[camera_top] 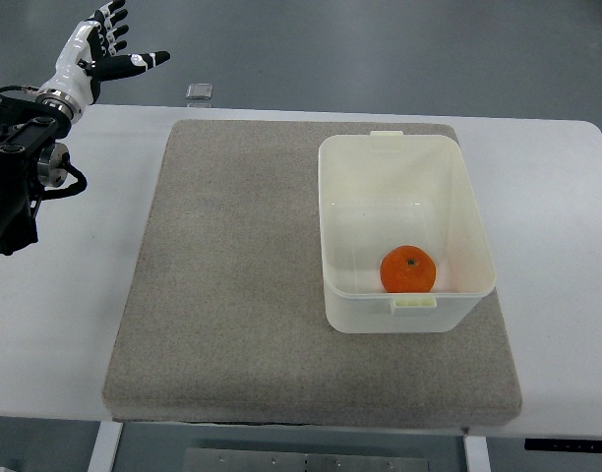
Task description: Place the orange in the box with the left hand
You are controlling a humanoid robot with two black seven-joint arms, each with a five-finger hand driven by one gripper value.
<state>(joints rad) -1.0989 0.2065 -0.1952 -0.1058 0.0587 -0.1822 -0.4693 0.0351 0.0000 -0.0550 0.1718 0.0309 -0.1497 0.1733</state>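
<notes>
A round, dimpled orange (408, 270) sits inside the translucent white rectangular plastic box (345, 211), against its near wall. The box stands on the right part of a coarse grey felt mat (232, 275) covering the white table (75, 315). Far left, the black-and-white left hand (99, 51) hovers with fingers spread, holding nothing, well apart from the box.

box (404, 187): translucent white plastic, smooth, faint sheen
orange (408, 270): dimpled, matt peel
mat (232, 275): grey cloth, rough, felt-like
table (567, 256): smooth, matt white
</notes>
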